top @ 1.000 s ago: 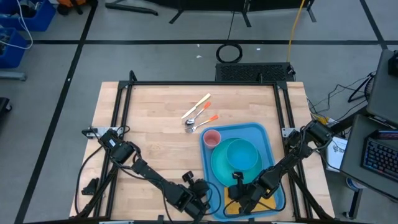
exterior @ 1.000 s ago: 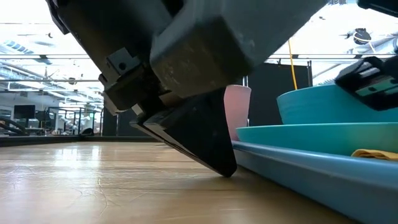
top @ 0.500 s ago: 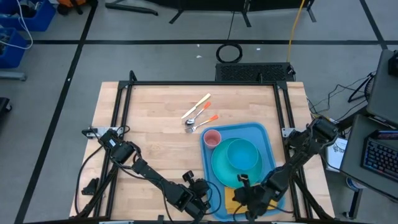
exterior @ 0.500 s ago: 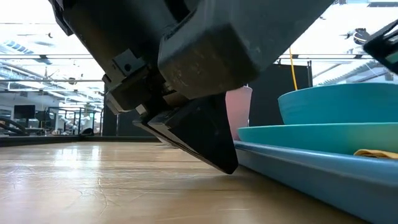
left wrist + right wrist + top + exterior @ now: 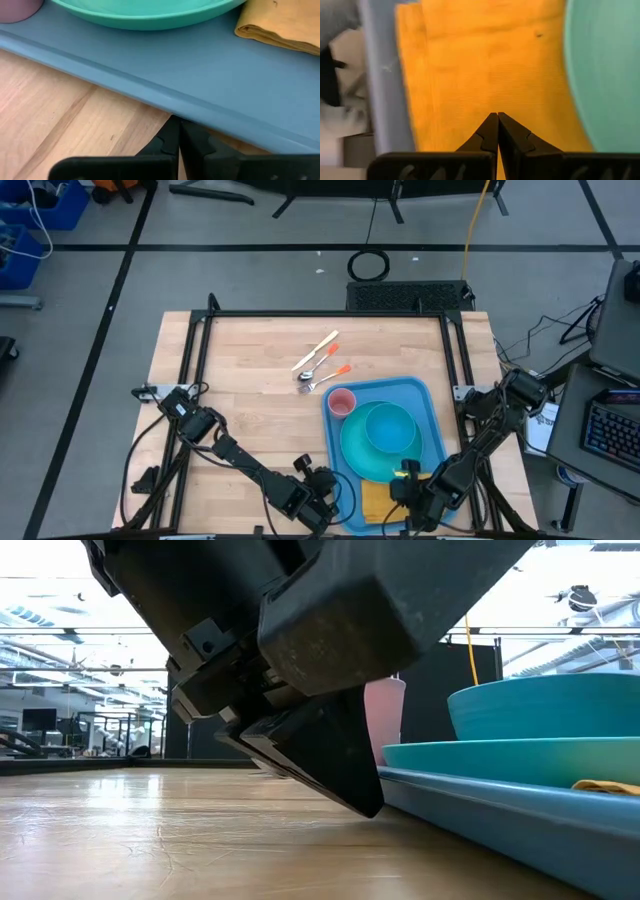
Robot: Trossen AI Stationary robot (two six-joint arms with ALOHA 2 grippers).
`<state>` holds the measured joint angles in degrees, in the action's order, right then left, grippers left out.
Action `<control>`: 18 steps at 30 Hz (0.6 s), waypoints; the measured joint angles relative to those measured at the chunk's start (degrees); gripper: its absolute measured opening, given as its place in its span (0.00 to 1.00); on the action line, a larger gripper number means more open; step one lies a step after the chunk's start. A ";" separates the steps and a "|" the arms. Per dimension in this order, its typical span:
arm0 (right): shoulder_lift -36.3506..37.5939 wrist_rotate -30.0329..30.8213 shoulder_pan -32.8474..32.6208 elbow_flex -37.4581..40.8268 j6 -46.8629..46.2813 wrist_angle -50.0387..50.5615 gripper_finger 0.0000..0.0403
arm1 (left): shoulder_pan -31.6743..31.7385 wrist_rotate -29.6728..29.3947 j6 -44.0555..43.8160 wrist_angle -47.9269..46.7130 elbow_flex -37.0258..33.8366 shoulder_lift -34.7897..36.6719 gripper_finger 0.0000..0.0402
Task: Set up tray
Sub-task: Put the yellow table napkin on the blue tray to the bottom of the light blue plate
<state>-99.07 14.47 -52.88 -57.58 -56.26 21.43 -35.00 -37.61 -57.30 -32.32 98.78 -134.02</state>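
Already the tray (image 5: 437, 412) carries most of its setting. It lies in the lower right of the high view, holding a pink cup (image 5: 342, 402) at its upper-left corner, a turquoise plate (image 5: 375, 460) with a bowl (image 5: 389, 428) on it in the middle, and a yellow-orange napkin (image 5: 375, 498) at its lower edge. What seems left is the cutlery: utensils (image 5: 318, 366), apparently three with pale and orange handles, lie on the bare wood above and to the left of the tray, though the overhead picture is too coarse to tell which is which.

The left gripper (image 5: 175, 131) sits low at the bottom centre of the high view, its fingers pressed together on nothing, tips just beside the tray's outer rim. The right gripper (image 5: 497, 125) is at the lower right, above the napkin, likewise closed and empty. Judged from this layout, the job is well past halfway, with only the utensils to bring over.
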 joint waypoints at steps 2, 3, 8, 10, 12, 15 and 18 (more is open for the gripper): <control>-1.00 -1.54 0.52 0.00 -0.30 0.14 0.00 | 0.00 0.00 -0.02 -0.02 0.00 0.00 0.04; -1.60 -2.27 0.83 0.00 -0.27 -0.19 0.00 | 0.00 0.00 0.03 -0.01 0.00 0.02 0.03; -2.67 -3.82 2.14 1.44 1.82 -4.87 0.00 | 0.00 -0.06 0.07 0.09 0.00 0.02 0.02; -2.77 -3.75 2.65 2.26 3.08 -8.59 0.00 | 0.00 -0.02 0.09 0.09 0.00 0.02 0.03; -2.81 -3.98 2.97 2.47 4.21 -9.41 0.00 | 0.00 -0.05 0.09 0.16 0.00 0.02 0.03; -2.86 -3.90 3.36 2.49 5.37 -9.86 0.00 | 0.00 -0.04 0.38 0.28 -0.01 0.02 0.01; -2.92 -3.68 3.69 2.51 6.34 -10.23 0.00 | 0.00 -0.04 0.39 0.31 0.00 0.02 0.02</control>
<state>-102.00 10.80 -49.19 -55.07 -49.92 11.20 -35.00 -37.65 -56.90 -32.01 98.78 -133.99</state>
